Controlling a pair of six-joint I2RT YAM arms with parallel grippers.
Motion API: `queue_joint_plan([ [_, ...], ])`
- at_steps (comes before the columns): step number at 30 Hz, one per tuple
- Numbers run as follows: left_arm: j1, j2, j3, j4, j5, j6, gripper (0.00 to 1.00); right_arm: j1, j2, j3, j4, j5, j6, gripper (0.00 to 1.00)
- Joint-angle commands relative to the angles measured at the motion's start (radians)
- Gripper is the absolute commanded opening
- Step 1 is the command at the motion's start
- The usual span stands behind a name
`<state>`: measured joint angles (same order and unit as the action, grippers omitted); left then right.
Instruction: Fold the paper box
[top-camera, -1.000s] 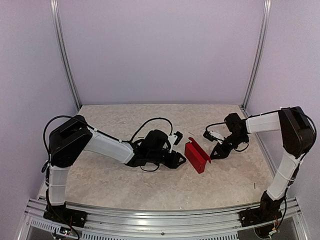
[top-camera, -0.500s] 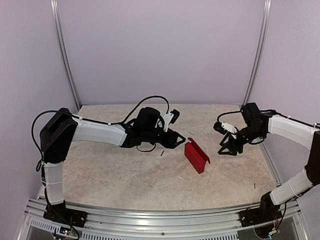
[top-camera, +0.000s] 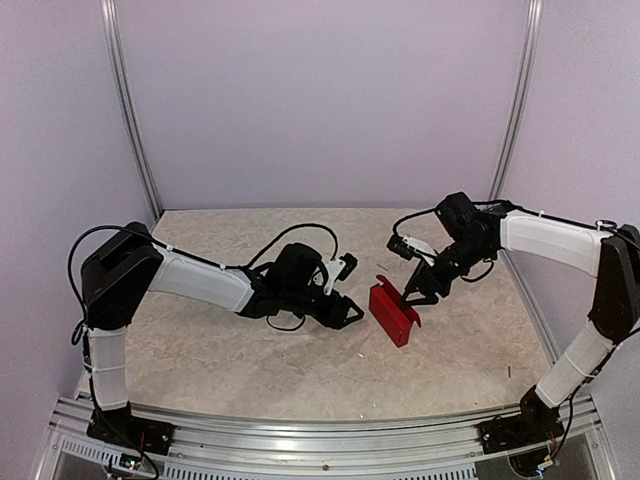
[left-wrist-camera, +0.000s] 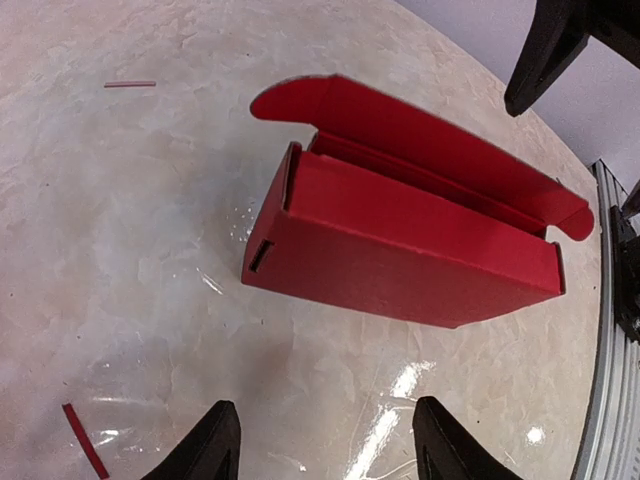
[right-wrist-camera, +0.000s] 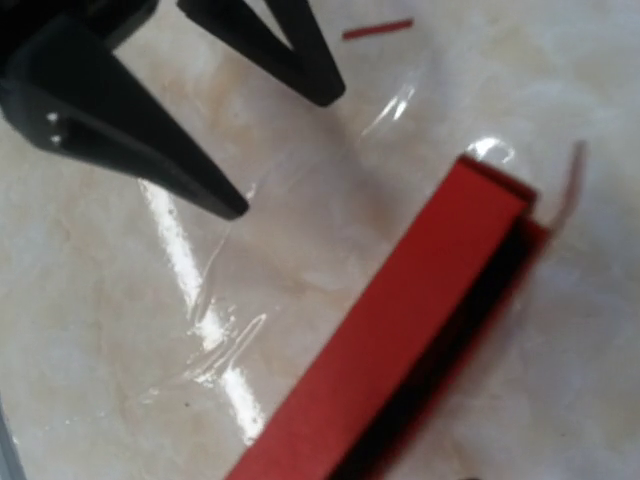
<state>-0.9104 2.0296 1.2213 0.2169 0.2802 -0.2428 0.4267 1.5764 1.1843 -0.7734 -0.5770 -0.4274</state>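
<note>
Resting paper box (top-camera: 394, 313): centre frame on table (top-camera: 250, 370), lid flap raised
Left gripper (left-wrist-camera: 325, 440): jaws apart, empty, just left of box
Right gripper (top-camera: 412, 296): jaws apart, seemingly clear of flap

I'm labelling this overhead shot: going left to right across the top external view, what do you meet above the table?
left gripper → paper box → right gripper
</note>
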Motion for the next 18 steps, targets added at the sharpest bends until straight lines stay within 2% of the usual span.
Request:
queue_joint_plan([
  [1, -0.017, -0.041, -0.046, -0.007, -0.041, -0.035, 0.58, 0.047, 0.035, 0.024, -0.021, 0.114, 0.080, 0.51],
  [8, -0.030, -0.079, -0.077, -0.015, -0.081, -0.050, 0.58, 0.079, 0.081, 0.052, -0.035, 0.157, 0.088, 0.25],
  [14, -0.037, -0.095, -0.089, -0.029, -0.102, -0.049, 0.58, 0.087, 0.101, 0.071, -0.034, 0.169, 0.101, 0.09],
  [18, -0.037, -0.101, -0.090, -0.044, -0.111, -0.045, 0.58, 0.088, 0.110, 0.073, -0.034, 0.173, 0.100, 0.03],
])
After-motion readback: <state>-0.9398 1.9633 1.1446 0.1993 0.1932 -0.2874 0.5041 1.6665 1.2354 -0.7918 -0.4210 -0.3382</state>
